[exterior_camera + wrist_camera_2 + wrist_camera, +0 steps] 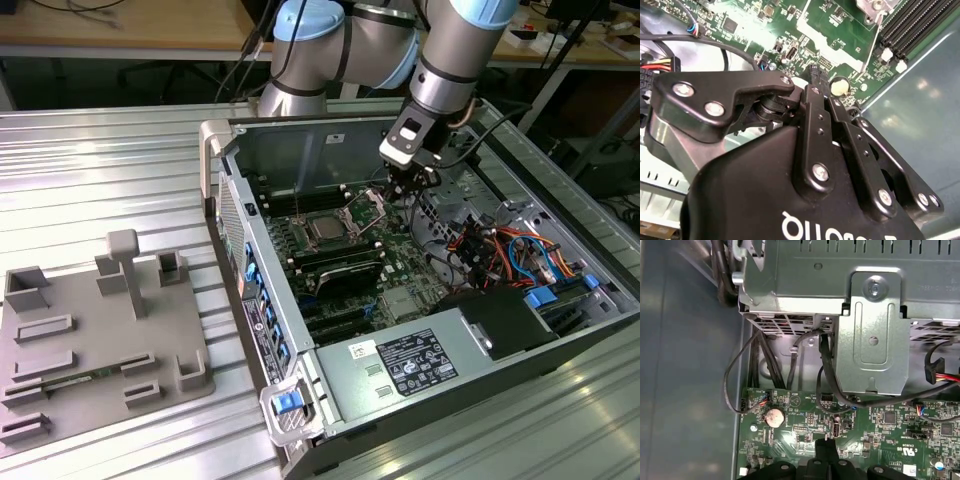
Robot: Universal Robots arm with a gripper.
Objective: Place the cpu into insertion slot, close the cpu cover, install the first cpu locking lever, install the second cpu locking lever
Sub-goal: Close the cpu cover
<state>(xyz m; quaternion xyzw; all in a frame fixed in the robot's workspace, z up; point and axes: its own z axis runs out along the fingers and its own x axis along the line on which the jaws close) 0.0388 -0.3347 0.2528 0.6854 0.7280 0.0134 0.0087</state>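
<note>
In the exterior view the cpu [325,228] lies flat in its socket on the motherboard, silver top up. The cpu cover [367,208] stands tilted up at the socket's edge on the exterior view's right. My gripper [404,186] hangs just beyond the raised cover, above the board. In the first wrist view the gripper [825,447] is shut, its black fingers pressed together with nothing between them, over the green board. A thin metal rod [871,46] runs along the board's edge in the second wrist view.
The open computer case [225,190] holds a power supply [415,362], memory slots [340,268] and coloured cables [505,250]. A grey metal drive bracket [870,335] and black cables [825,375] stand close to the fingers. A grey fixture plate [95,345] lies on the exterior view's left.
</note>
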